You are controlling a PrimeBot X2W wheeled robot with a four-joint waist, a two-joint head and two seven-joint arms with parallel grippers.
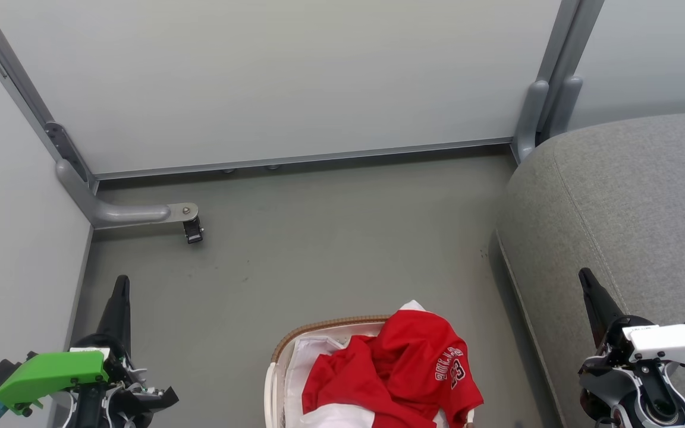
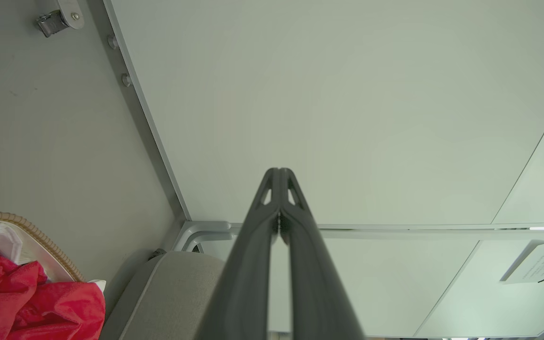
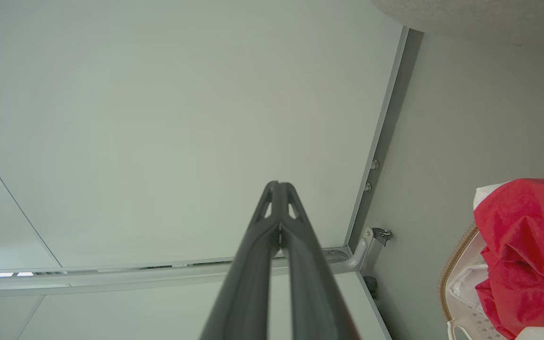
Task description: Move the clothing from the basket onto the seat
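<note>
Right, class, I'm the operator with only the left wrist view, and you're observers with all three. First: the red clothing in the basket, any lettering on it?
Observer: Yes. In the head view the clothing bears white lettering on its side nearest the seat.
Operator: Where's the right gripper?
Observer: The right gripper shows against the seat at the head view's lower right, shut, holding nothing.
Operator: And my left gripper against the basket?
Observer: The left gripper stands well left of the basket, over the floor, touching neither basket nor clothing.
</note>
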